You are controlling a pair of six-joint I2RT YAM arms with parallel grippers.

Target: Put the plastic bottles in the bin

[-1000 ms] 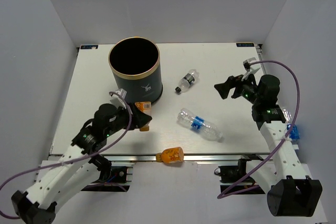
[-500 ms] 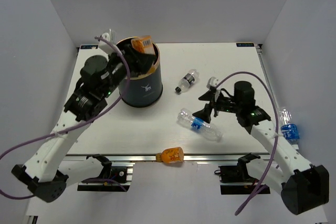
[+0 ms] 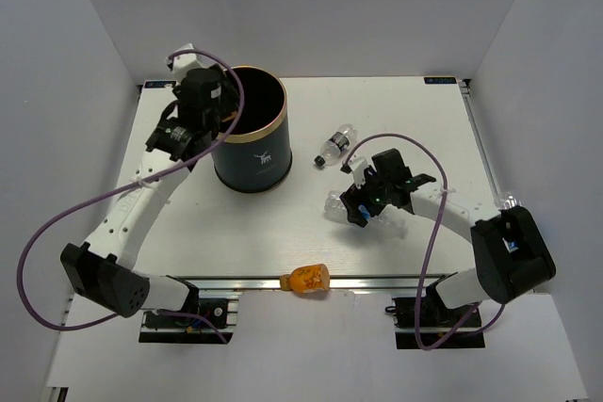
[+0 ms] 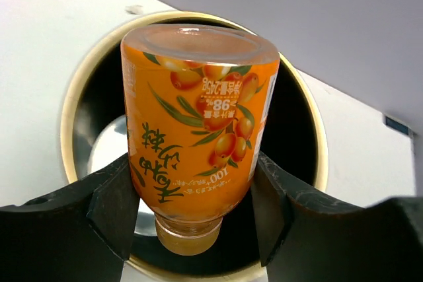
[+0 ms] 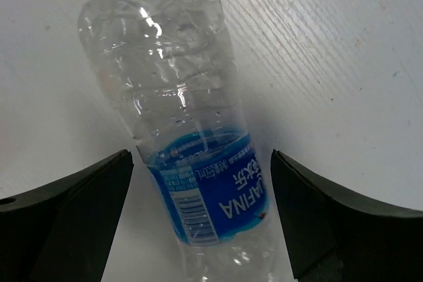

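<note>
Nearest the arm bases, a loose orange juice bottle (image 3: 304, 280) lies on its side at the very near edge of the table (image 3: 188, 233), well apart from both sets of fingers; any knock could roll it off the edge. Farther in, the right gripper (image 5: 201, 189) hangs low over a clear crinkled Aquafina bottle (image 5: 192, 163), its fingers spread wide with the blue label between them and a gap of bare table on either side, so nothing is gripped yet. The bottle lies askew to the fingers and its thin wall looks soft, so I judge that a closing squeeze may buckle it or squirt it sideways out of the grasp. Just beyond those fingers, a small clear bottle with a dark label (image 3: 334, 146) lies untouched. Farthest back, the left gripper (image 4: 195, 209) clamps a held orange juice bottle (image 4: 198, 123) by its lower body, cap down, over the open mouth of the bin (image 4: 66, 130). The fingers sit close to the bin's left rim, not its centre, so a release from here might clip the gold rim and bounce the bottle back out.
</note>
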